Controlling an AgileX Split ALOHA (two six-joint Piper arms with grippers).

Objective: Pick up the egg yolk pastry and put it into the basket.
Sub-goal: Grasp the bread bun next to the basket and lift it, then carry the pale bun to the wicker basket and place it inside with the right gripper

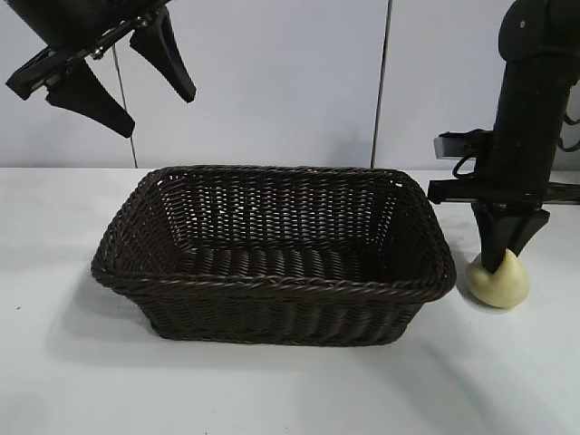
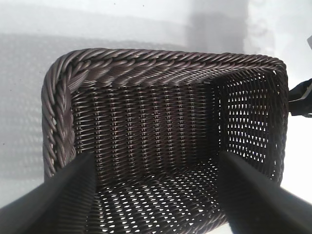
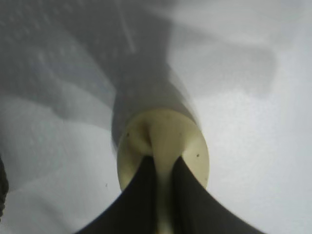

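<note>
From outside, we are pinching the egg yolk pastry (image 1: pixel 497 279) on the counter (image 1: pixel 272 390) beside the basket (image 1: pixel 272 281) with the right pincer (image 1: pixel 504 261), ready for lifting; left wrist: the left pincer (image 2: pixel 156 195) is hanging spread above the basket (image 2: pixel 146 63), idle; right wrist: the fingers (image 3: pixel 141 195) are squeezing the pastry (image 3: pixel 163 134).

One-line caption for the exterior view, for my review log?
Right gripper pinches the egg yolk pastry on the table beside the empty basket; left gripper hangs open above.
</note>
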